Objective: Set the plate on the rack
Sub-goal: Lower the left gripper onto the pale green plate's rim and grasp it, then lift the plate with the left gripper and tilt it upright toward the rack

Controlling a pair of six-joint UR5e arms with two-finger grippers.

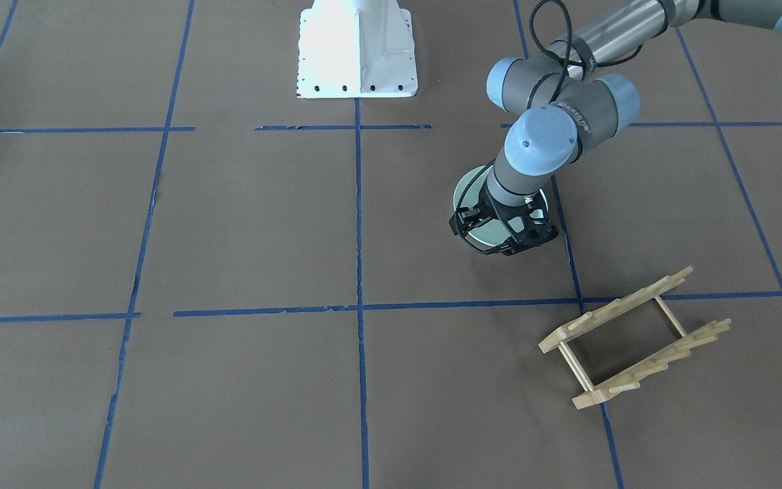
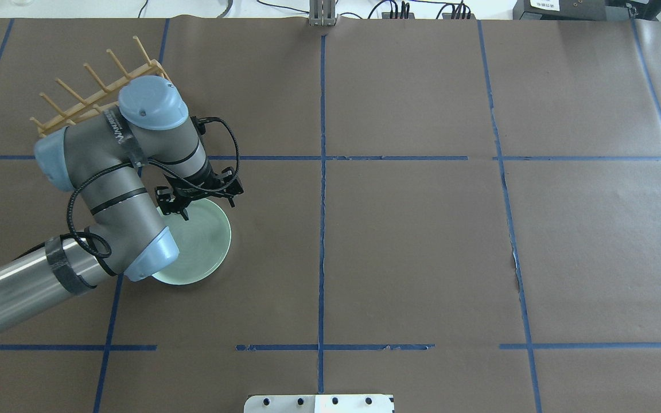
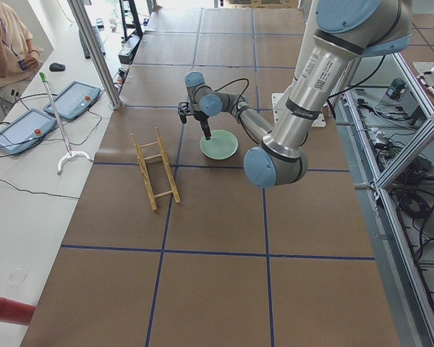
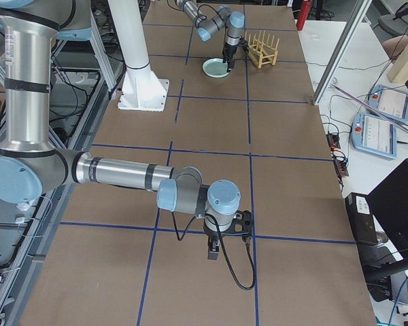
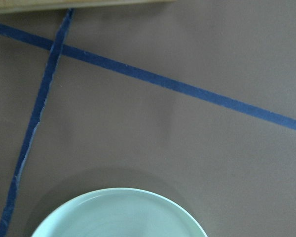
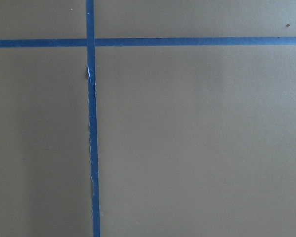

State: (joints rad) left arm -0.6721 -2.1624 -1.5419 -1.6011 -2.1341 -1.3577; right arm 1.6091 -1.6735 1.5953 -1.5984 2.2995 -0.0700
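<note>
The pale mint-green plate [image 2: 207, 244] lies flat on the brown table, and its rim shows at the bottom of the left wrist view [image 5: 118, 217]. My left gripper [image 2: 184, 213] points down over the plate's far edge, on the side towards the rack. Its fingers are wide open and hold nothing. In the front view, the gripper [image 1: 503, 236] covers much of the plate [image 1: 466, 193]. The light-wood rack [image 1: 635, 336] stands empty a short way beyond the plate, and the left arm half hides it in the overhead view [image 2: 92, 86]. My right gripper [image 4: 214, 252] shows only in the right side view, open and empty above the table.
Blue tape lines [image 2: 323, 172] divide the brown table into squares. The white robot base [image 1: 357, 51] stands at the table's robot side. Operator desks with tablets [image 3: 72, 101] lie past the table's far edge.
</note>
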